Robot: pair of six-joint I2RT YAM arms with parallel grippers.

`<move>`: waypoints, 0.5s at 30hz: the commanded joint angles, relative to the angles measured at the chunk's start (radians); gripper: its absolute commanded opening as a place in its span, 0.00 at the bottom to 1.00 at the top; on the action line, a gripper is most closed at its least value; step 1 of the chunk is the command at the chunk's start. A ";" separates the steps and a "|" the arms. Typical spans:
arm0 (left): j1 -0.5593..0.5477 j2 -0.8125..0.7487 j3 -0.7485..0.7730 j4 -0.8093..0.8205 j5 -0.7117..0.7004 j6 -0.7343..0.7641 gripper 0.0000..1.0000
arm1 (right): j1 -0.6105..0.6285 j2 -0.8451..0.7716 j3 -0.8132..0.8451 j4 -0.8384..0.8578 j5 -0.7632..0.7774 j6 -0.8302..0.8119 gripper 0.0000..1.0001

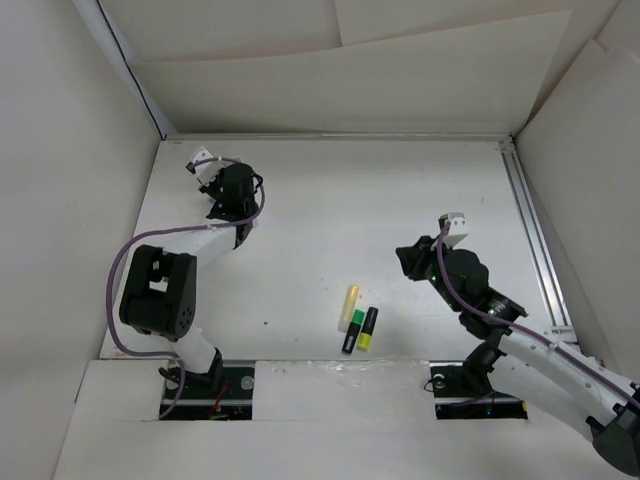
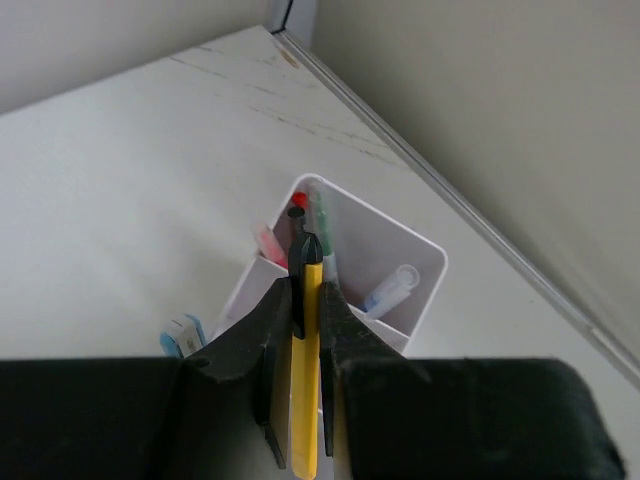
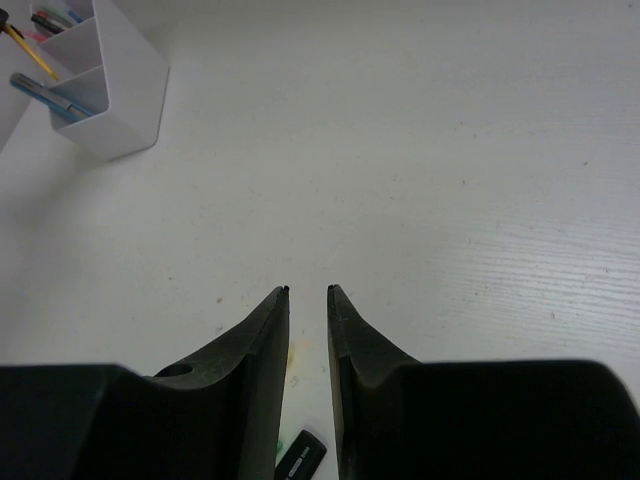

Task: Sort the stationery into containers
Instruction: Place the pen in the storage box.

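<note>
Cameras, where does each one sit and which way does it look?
Top external: high above and behind, looking down at the table; the left arm, right arm and highlighters show.
Left wrist: on the left arm, looking along the left gripper, shut on a yellow pen, toward the white box.
Right wrist: on the right arm, looking past the open right gripper across the table.
Shared: both wrist views show the white box.

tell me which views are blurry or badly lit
top external: even soft light, no glare; left wrist: left fingers dark and blurred, pen and box sharper; right wrist: right fingers black and soft-edged, table bright
</note>
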 commanded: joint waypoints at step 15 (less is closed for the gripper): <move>-0.003 0.143 0.074 0.177 -0.123 0.245 0.00 | -0.006 -0.033 0.015 0.081 -0.050 -0.023 0.27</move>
